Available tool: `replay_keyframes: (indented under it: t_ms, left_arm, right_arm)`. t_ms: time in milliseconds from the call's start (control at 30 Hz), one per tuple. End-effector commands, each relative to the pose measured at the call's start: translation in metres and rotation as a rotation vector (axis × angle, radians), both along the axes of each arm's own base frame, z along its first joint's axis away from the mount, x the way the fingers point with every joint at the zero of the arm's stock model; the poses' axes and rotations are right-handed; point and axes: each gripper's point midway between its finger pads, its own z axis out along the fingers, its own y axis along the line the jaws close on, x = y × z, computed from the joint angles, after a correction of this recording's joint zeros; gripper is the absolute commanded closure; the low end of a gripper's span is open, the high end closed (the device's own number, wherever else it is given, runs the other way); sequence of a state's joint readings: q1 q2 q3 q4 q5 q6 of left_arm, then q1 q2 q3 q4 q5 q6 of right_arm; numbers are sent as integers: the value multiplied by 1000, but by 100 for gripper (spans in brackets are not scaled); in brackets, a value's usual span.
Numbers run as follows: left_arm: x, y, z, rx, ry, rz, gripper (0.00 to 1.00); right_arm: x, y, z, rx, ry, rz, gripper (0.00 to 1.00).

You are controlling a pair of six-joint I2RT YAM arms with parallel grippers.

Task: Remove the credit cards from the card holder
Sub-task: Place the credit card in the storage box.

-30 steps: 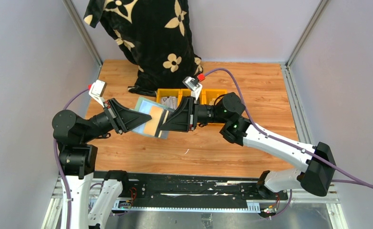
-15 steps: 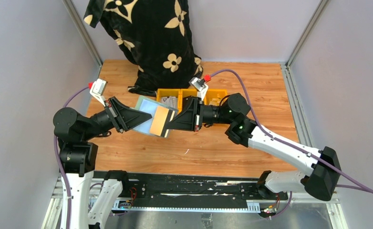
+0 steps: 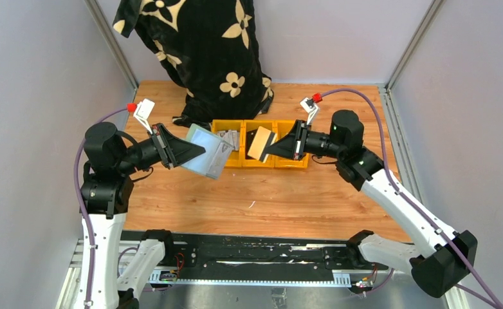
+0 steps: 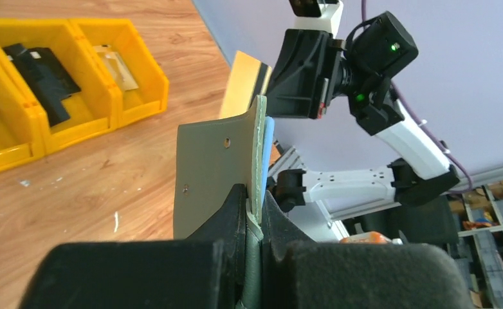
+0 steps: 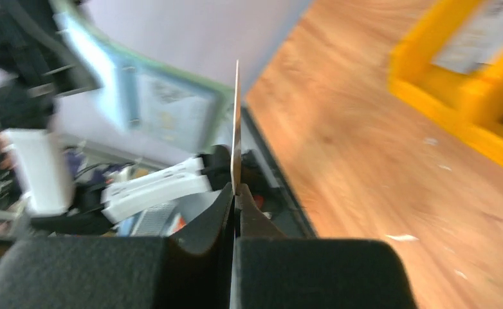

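Wood-grain table [image 3: 339, 193] carries the whole setup, with grey walls on three sides.

Black fabric with cream flower print [image 3: 197, 58] stands against the far edge, left of centre, and its lower end lies on the boards.

Yellow bins [image 3: 294, 163], three in a row, sit near the far edge at mid-table, just in front of the fabric. The left bin holds grey flat pieces [image 3: 229, 138]. The middle bin holds a dark card [image 4: 43, 74] lying flat. The right bin holds a pale gold piece [image 4: 117, 64], too small to identify.

Left gripper [image 3: 201, 149] reaches in from the left edge, fingers pressed together on the lower rim of the card holder [image 3: 209, 154]. The holder hangs in the air, off the table, just left of the bin row. It is folded open: the top view shows the pale blue inside, the left wrist view shows the sage outside with two snap studs. Whether any cards sit in its pockets I cannot tell.

Right gripper [image 3: 266, 149] reaches in from the right, level with the bins, jaws clamped flat on a tan card [image 3: 259, 143] at its dark-striped end. The card is tilted, in the air above the middle bin as seen from the top. It is clear of the holder, with a gap between the two. The right wrist view shows it edge-on as a thin line rising from the fingertips.
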State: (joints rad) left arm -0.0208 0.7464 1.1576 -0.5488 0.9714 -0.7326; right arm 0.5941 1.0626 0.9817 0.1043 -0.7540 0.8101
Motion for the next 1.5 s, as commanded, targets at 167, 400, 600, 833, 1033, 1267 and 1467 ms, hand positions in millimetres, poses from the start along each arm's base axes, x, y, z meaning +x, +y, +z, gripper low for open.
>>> replay_keyframes:
  t_ms: [167, 400, 600, 833, 1033, 1267, 1467]
  left_arm:
    - [-5, 9, -1, 114, -92, 37, 100]
    - [-14, 5, -1, 101, -99, -4, 100]
    - [-21, 2, 2, 80, -111, -34, 100]
    - [-27, -3, 9, 31, -117, -75, 100]
    - [-32, -5, 12, 21, -123, -100, 100]
    - [-35, -6, 20, 5, -140, -115, 100]
    - [-40, -7, 24, -2, -148, -128, 100]
  right_arm:
    - [91, -91, -120, -647, 155, -427, 100]
    - [158, -123, -163, -972, 171, -555, 100]
    - [185, -115, -201, -1055, 236, -499, 100]
    - [199, -100, -240, -1094, 320, -420, 100]
    - [201, -99, -252, -1109, 345, -416, 100]
    - [198, -111, -246, -1124, 344, -467, 85]
    - [198, -118, -211, -1088, 289, -544, 62]
